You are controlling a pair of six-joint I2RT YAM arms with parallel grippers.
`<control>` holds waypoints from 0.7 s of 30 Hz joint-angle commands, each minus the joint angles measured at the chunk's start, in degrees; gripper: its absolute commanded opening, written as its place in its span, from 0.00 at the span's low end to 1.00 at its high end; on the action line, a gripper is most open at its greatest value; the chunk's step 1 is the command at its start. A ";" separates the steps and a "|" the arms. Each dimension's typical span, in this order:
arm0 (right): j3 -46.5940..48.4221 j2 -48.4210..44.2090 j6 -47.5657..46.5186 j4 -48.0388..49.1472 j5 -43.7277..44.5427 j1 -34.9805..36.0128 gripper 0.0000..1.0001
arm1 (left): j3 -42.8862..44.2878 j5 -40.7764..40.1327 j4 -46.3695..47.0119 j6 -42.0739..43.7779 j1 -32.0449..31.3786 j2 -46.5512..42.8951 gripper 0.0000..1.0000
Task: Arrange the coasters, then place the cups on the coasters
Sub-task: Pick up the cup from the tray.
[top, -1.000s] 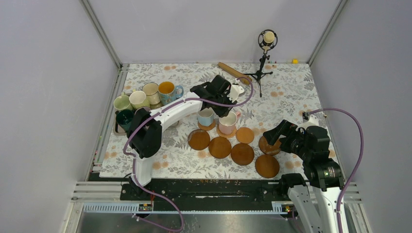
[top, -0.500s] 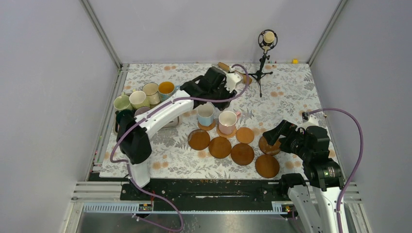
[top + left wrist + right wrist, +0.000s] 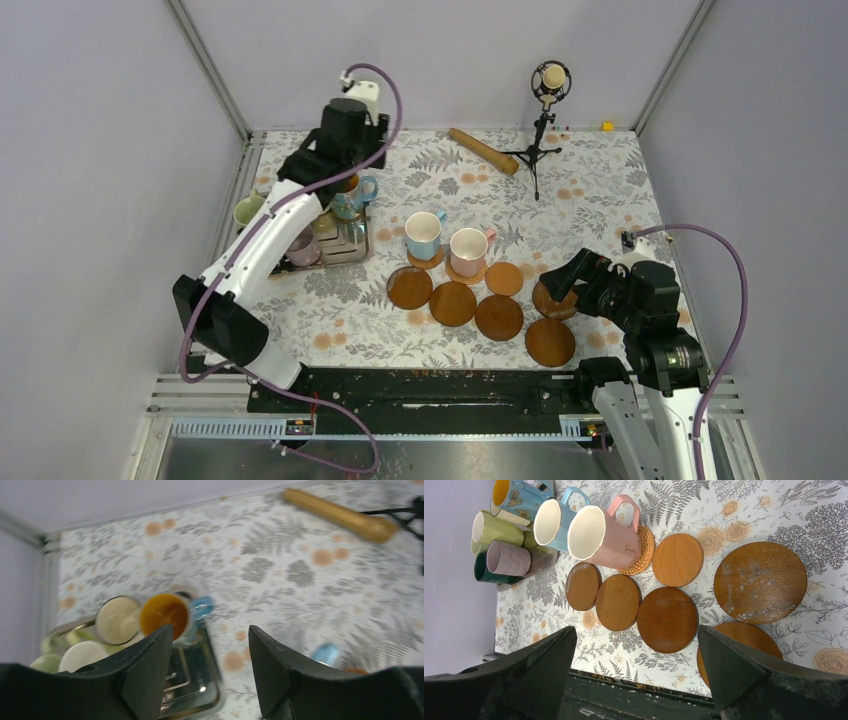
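Two cups stood on coasters near the middle of the table (image 3: 600, 190) in the top view, a blue cup (image 3: 424, 235) and a pink cup (image 3: 468, 250) side by side. Six bare coasters (image 3: 499, 317) lay just on the near side of them, in a loose arc running toward the near right corner, some of them touching. The left arm (image 3: 270, 230) reached toward the far left corner, over a tray (image 3: 352, 247) crowded with the other cups (image 3: 345, 195). The right gripper (image 3: 560, 278) hung at the arc's right end, over a dark coaster (image 3: 546, 306).

From the left wrist, blurred, the left gripper (image 3: 210, 630) showed its fingers apart with nothing between them, above the tray. A yellow-lined cup (image 3: 164, 616) and a cream cup (image 3: 117, 620) sat by the left finger.

From the right wrist, the right gripper's fingers stood wide apart and empty above the coasters. The pink cup sat on a woven coaster (image 3: 644, 545), with the blue cup just beside it. I could not tell whether the two cups touched.
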 commanded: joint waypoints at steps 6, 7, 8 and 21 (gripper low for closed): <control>2.60 1.15 -0.60 0.05 -2.46 0.24 0.99 | 6.42 6.12 -10.50 3.01 15.34 11.91 0.49; 2.80 1.09 -0.62 0.09 -2.45 0.24 0.99 | 8.92 5.96 -12.01 3.47 15.95 13.98 0.48; 3.13 1.23 -0.75 -0.05 -2.39 0.28 0.99 | 11.40 5.76 -12.98 4.04 16.59 15.66 0.48; 6.93 2.38 -1.55 -1.07 -0.05 0.28 0.99 | 15.98 11.86 -12.07 8.69 21.91 26.32 0.48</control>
